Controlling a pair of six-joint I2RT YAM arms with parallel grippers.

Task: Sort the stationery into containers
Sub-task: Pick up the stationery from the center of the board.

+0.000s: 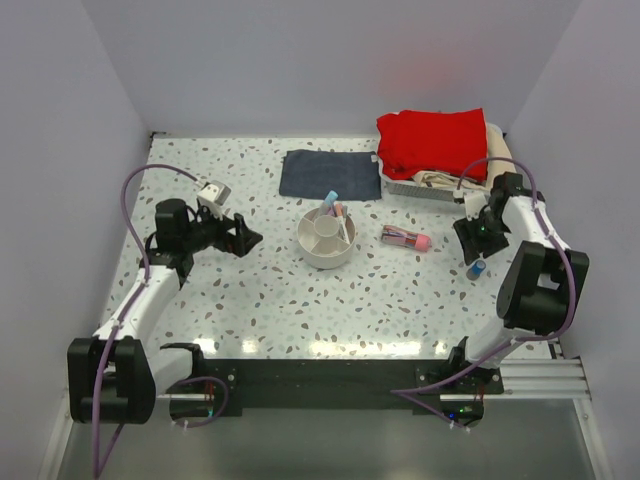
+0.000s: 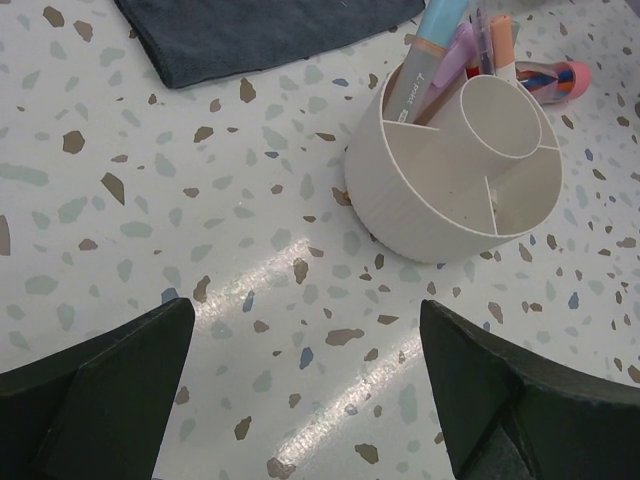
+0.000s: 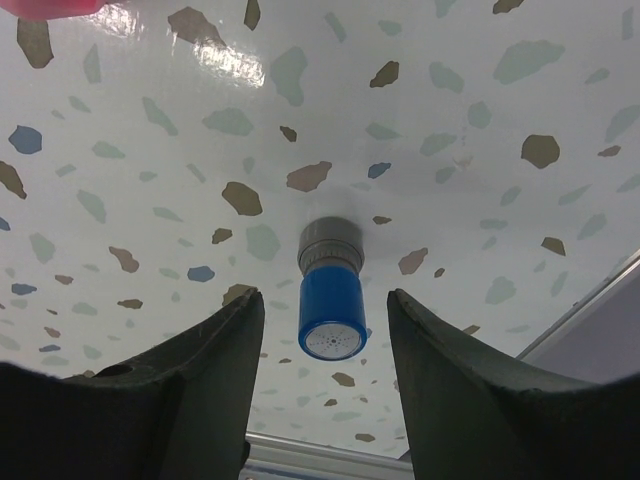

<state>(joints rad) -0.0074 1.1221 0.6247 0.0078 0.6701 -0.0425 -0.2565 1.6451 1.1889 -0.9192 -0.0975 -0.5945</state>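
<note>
Overhead, the divided bowl sits mid-surface with several pens leaning in its far compartment and a pink-tipped bundle lying just to its right. The left hand hovers well to the bowl's left, released and holding nothing. Its wrist camera shows both fingers spread wide over bare speckled surface, with the bowl ahead and the pens' caps rising above its rim.

Near the right edge, the right hand stands over a blue-capped marker, which from above is little more than a blue dot. The right wrist camera supplies the detail. The cap sits between the two fingers with a strip of surface showing on either side, so the hand is unclenched around the marker, not gripping it.

The overhead view takes in the folded dark cloth behind the bowl and the basket under a red cloth at the far right.
</note>
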